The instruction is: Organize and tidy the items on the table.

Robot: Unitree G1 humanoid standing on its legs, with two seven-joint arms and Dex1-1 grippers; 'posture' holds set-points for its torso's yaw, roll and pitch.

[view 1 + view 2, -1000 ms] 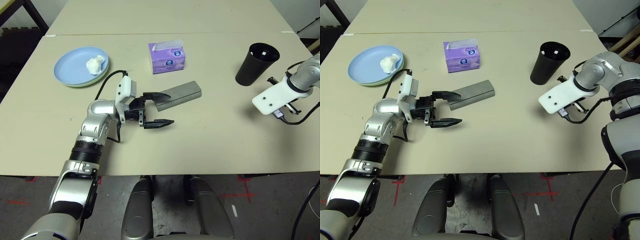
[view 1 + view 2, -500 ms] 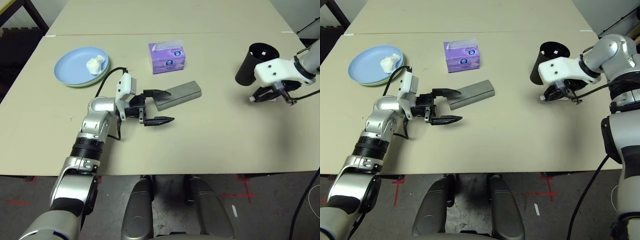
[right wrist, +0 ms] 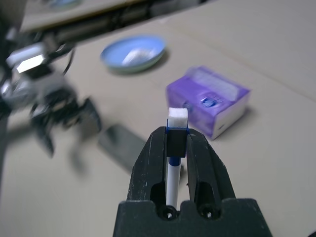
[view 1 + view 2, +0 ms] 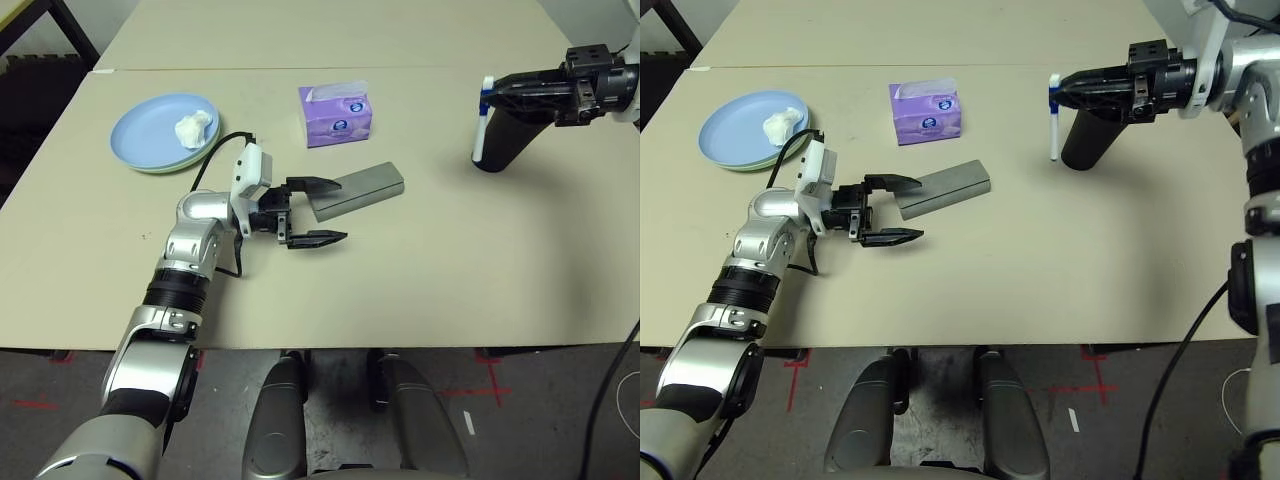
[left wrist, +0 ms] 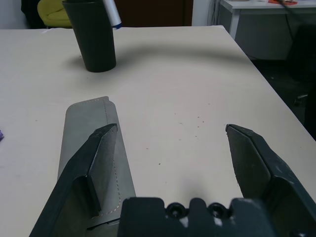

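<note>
Black fingers of the right gripper (image 4: 1054,92) are seen clamped on a white-and-blue pen (image 4: 1053,120) in the right eye view; the pen hangs just beside the rim of the black tapered cup (image 4: 1090,140). A drop off-centre could be expected to strike the rim, tip the cup or send the pen rolling across the table (image 4: 1040,270)

Left eye view: the left gripper (image 4: 318,211) is held spread wide, its far finger touching or just over the end of the grey oblong glasses case (image 4: 358,190). The purple tissue box (image 4: 336,114) stands beyond; the crumpled white tissue (image 4: 193,129) lies in the light blue plate (image 4: 150,140)

Left wrist view: the case lies under one finger (image 5: 96,158) only, not between both, so a closing would likely push it aside rather than seize it

Right wrist view: the pen is pinched near its capped end, so slippage is possible
</note>
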